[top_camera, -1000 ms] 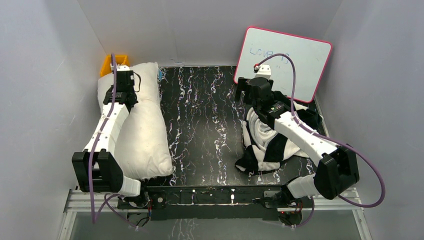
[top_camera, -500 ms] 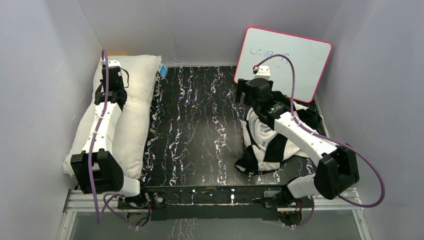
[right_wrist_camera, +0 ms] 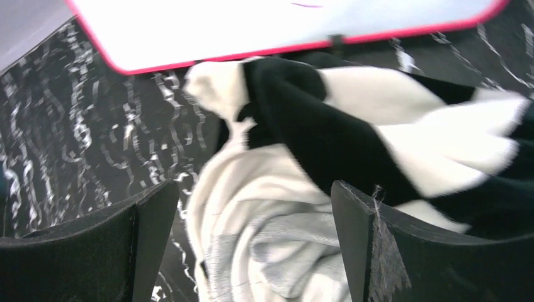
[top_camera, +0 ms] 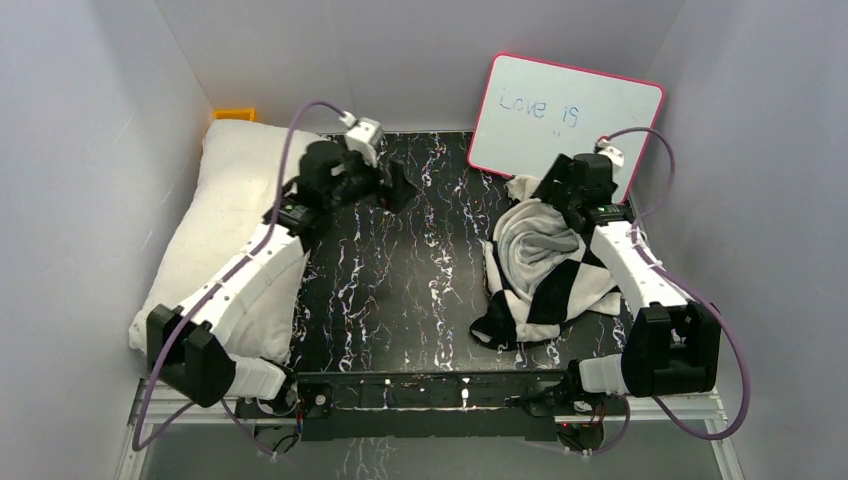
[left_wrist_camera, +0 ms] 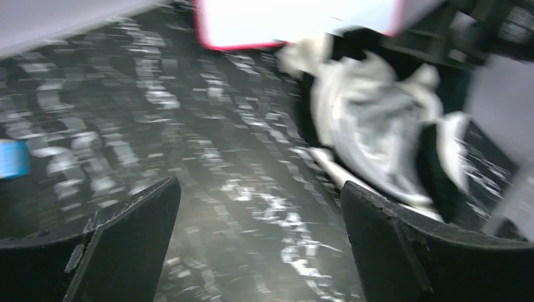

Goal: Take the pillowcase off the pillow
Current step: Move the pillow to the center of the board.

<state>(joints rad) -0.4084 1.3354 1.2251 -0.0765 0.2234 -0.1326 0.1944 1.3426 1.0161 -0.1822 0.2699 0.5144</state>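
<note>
The plain white pillow (top_camera: pixel 232 200) lies bare along the left wall, partly under my left arm. The checkered black-and-white pillowcase (top_camera: pixel 545 270) sits crumpled in a heap on the right of the table, apart from the pillow. My left gripper (top_camera: pixel 396 186) hovers open over the black marbled table (top_camera: pixel 420 260) at the back middle, holding nothing; its wrist view shows the open gripper (left_wrist_camera: pixel 261 207) and, blurred ahead, the pillowcase (left_wrist_camera: pixel 378 119). My right gripper (top_camera: pixel 552 192) stands open just above the heap's far end; the pillowcase (right_wrist_camera: pixel 352 126) fills its view beyond the open gripper (right_wrist_camera: pixel 252 207).
A pink-framed whiteboard (top_camera: pixel 565 120) leans against the back wall right behind the pillowcase. An orange bin (top_camera: pixel 233 114) peeks out behind the pillow's far end. Grey walls close in on three sides. A small blue object (left_wrist_camera: pixel 12 157) lies at the left edge of the left wrist view.
My left gripper let go of the pillow, opened and swung right to the back middle of the table. The pillow settled against the left wall. My right arm shifted right, toward the whiteboard.
</note>
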